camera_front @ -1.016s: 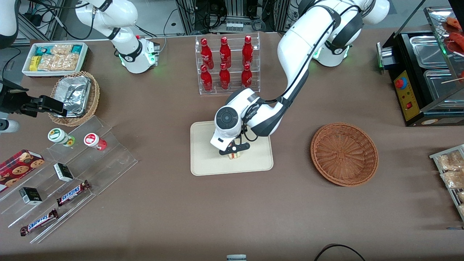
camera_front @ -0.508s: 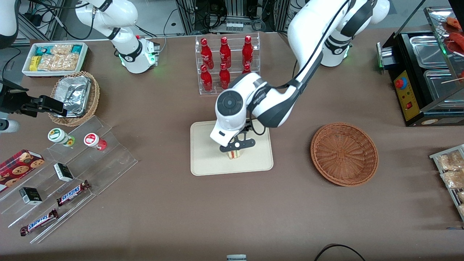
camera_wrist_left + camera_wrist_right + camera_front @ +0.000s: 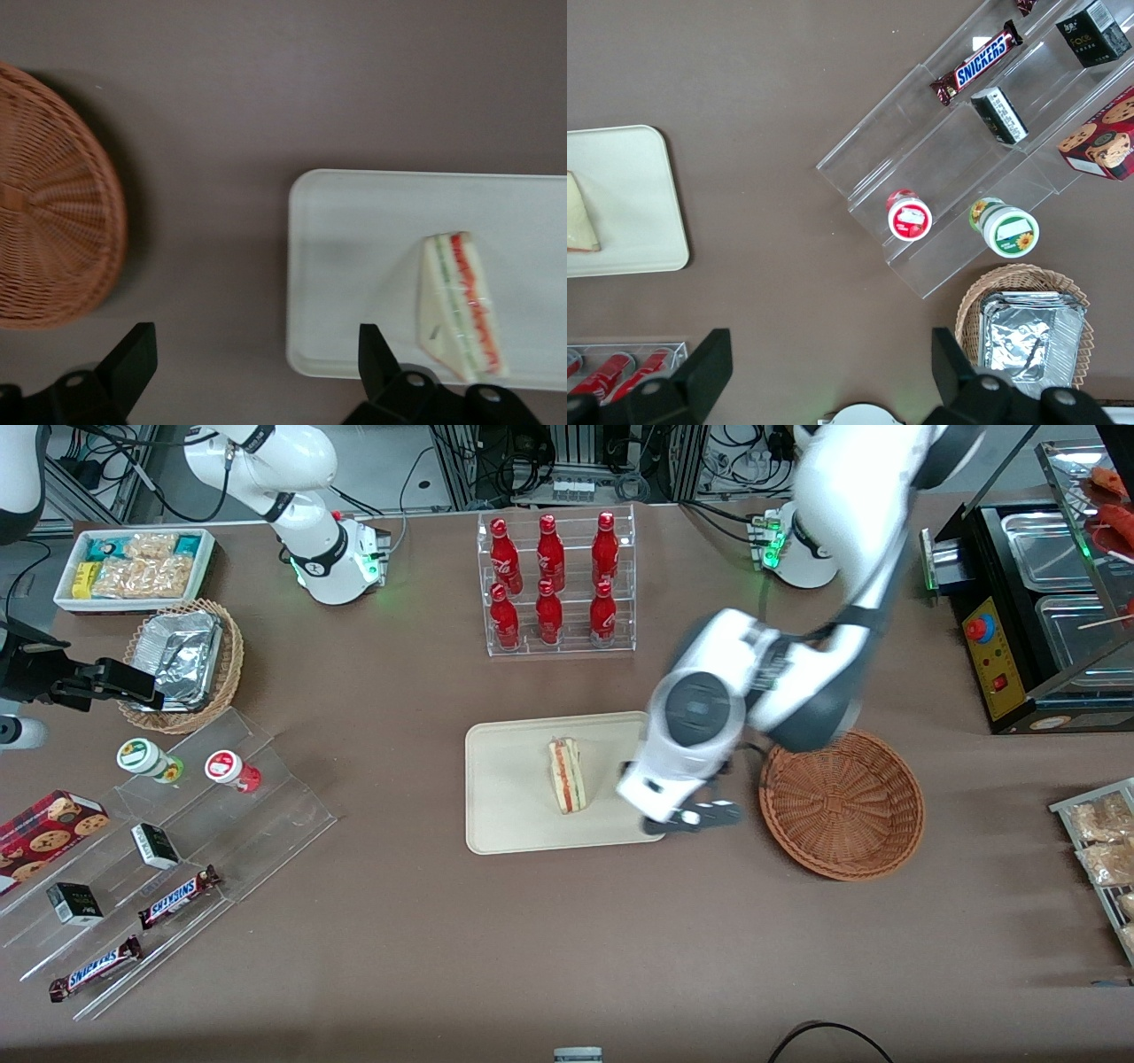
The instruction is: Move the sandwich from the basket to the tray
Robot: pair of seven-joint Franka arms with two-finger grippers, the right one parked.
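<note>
The sandwich [image 3: 567, 775], a pale wedge with red, orange and green layers on its cut edge, lies on the cream tray [image 3: 505, 797] and nothing grips it; it also shows in the left wrist view [image 3: 461, 305] on the tray [image 3: 354, 257]. My left gripper [image 3: 695, 819] hangs above the table between the tray's corner and the reddish-brown basket [image 3: 842, 802], open with nothing between its fingers [image 3: 133, 354]. The basket [image 3: 53, 212] holds nothing that I can see.
A clear rack of red bottles [image 3: 554, 584] stands farther from the front camera than the tray. Acrylic steps with snack bars and cups [image 3: 168, 841], a tan basket with foil containers [image 3: 182, 664] and a white snack bin [image 3: 133, 567] lie toward the parked arm's end. A black food warmer [image 3: 1036, 602] stands toward the working arm's end.
The gripper let go of the sandwich, rose and swung off the tray toward the basket. The sandwich stays lying on the tray.
</note>
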